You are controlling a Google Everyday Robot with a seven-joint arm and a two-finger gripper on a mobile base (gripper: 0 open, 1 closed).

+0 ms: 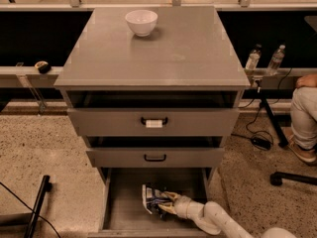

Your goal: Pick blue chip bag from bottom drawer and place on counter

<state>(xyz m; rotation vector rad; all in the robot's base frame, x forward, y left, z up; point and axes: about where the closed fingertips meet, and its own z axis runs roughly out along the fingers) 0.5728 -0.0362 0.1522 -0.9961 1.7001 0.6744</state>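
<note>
The blue chip bag (pixel 151 198), crumpled dark blue and white, lies on the floor of the open bottom drawer (pixel 124 207), just left of its middle. My gripper (pixel 164 203) reaches into the drawer from the lower right, low over the drawer floor. Its fingers are against the bag's right side and seem closed on it. The white arm runs off the bottom right corner. The grey counter (pixel 183 48) is the top of the cabinet, well above the bag.
A white bowl (pixel 141 22) stands at the back of the counter. The two upper drawers (pixel 153 122) with black handles stick out slightly over the bottom drawer. Two bottles (pixel 263 58) stand on a ledge at the right. A seated person's leg (pixel 303 118) is at the right edge.
</note>
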